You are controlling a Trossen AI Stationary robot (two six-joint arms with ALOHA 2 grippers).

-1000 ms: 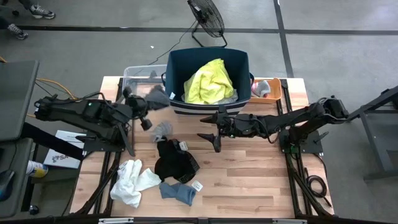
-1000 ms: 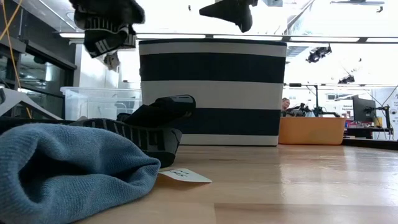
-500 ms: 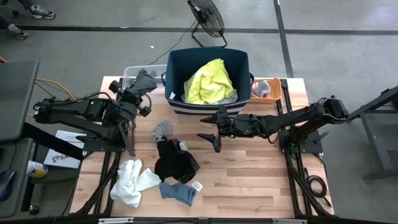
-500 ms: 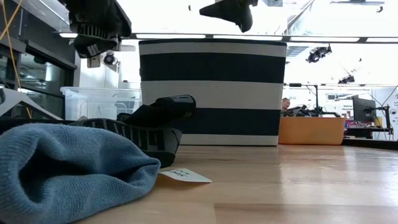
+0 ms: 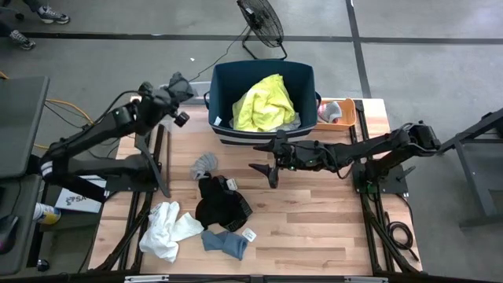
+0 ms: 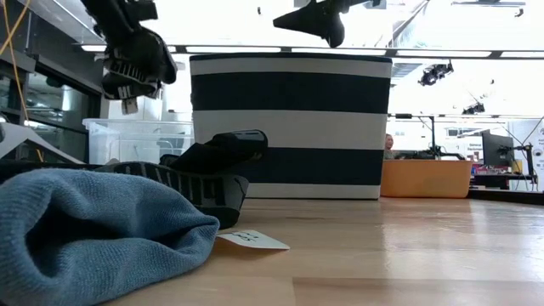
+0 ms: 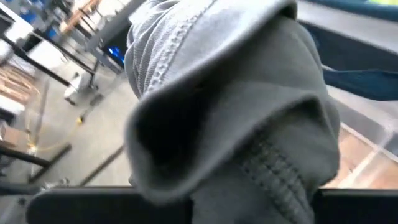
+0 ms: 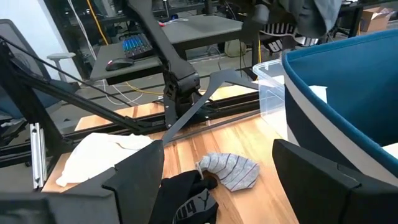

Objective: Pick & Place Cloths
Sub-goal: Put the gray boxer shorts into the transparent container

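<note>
My left gripper (image 5: 171, 96) is shut on a dark grey cloth (image 5: 180, 82), high over the clear plastic box at the table's far left, just left of the navy tub (image 5: 222, 79). The cloth (image 7: 236, 124) fills the middle of the left wrist view. A neon yellow shirt (image 5: 264, 102) lies in the tub. On the table lie a grey striped sock (image 5: 204, 163), a black cloth (image 5: 221, 203), a white cloth (image 5: 167, 229) and a blue sock (image 5: 225, 243). My right gripper (image 5: 269, 161) hangs open above the table in front of the tub, nothing between its fingers. My left gripper holds the dark grey cloth in a bunch of several folds (image 7: 261, 168); the cloth itself hides the place of contact. The cloth is lifted clear of the table and bulges out ahead of the gripper.
A clear plastic box (image 5: 163, 91) stands left of the tub, and a small orange tray (image 5: 336, 111) stands right of it. A white tag (image 5: 249, 235) lies by the blue sock. Bare wood shows at the table's near right.
My left gripper has swung toward the table's far edge with the grey cloth, from above the table's middle left to over the clear box beside the tub, turning as it went. The cloth stays clear of the table.
</note>
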